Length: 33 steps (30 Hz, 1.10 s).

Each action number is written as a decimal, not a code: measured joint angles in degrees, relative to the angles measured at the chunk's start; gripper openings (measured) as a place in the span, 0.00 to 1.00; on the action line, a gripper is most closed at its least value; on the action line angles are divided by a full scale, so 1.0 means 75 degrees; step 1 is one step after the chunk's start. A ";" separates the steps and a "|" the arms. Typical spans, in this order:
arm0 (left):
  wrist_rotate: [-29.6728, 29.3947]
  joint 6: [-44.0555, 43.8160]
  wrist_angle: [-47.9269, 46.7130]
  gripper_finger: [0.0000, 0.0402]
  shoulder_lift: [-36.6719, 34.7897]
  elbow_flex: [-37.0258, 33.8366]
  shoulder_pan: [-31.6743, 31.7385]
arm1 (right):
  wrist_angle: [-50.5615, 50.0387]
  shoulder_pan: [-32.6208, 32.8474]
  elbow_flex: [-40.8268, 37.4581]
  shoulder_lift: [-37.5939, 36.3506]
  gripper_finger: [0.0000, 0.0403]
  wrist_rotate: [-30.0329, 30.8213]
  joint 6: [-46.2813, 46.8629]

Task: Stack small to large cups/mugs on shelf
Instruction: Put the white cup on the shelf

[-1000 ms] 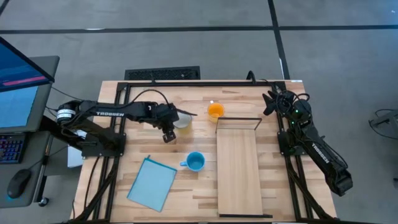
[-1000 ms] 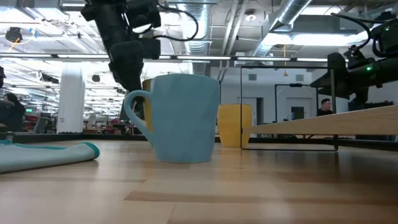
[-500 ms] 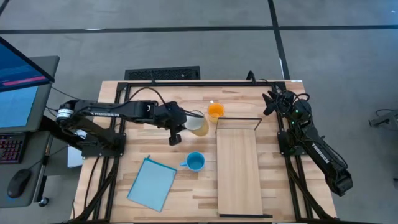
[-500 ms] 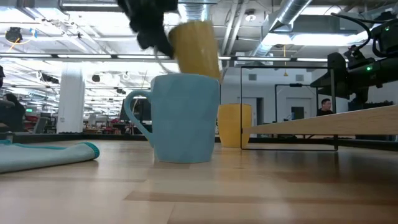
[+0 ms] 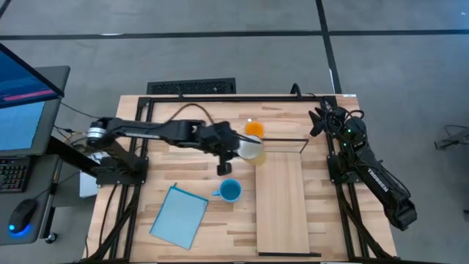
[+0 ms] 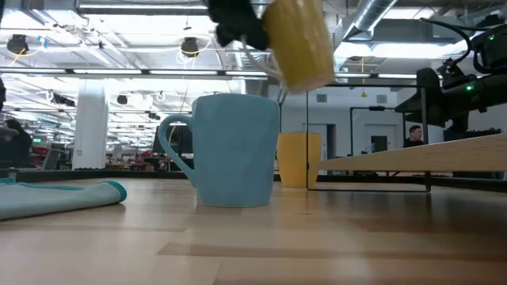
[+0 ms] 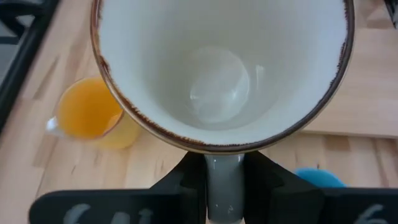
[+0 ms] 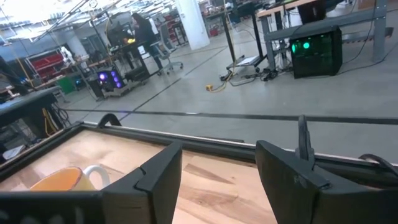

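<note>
The long pale-wood shelf (image 5: 281,196) lies bare; an orange mug (image 5: 253,130) crowds its far end, a light-blue mug (image 5: 230,191) stands beside it.

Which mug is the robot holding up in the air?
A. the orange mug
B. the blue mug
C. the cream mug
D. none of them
C: the left pincer is shut on the handle of the cream mug and carries it above the table, near the end of the shelf, while the blue mug and the orange mug stand on the table.
</note>
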 joint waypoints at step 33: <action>0.0910 0.1212 -0.2566 0.11 0.5014 0.5943 0.0110 | -0.0006 0.0031 0.0003 0.0714 0.56 -0.0001 -0.0015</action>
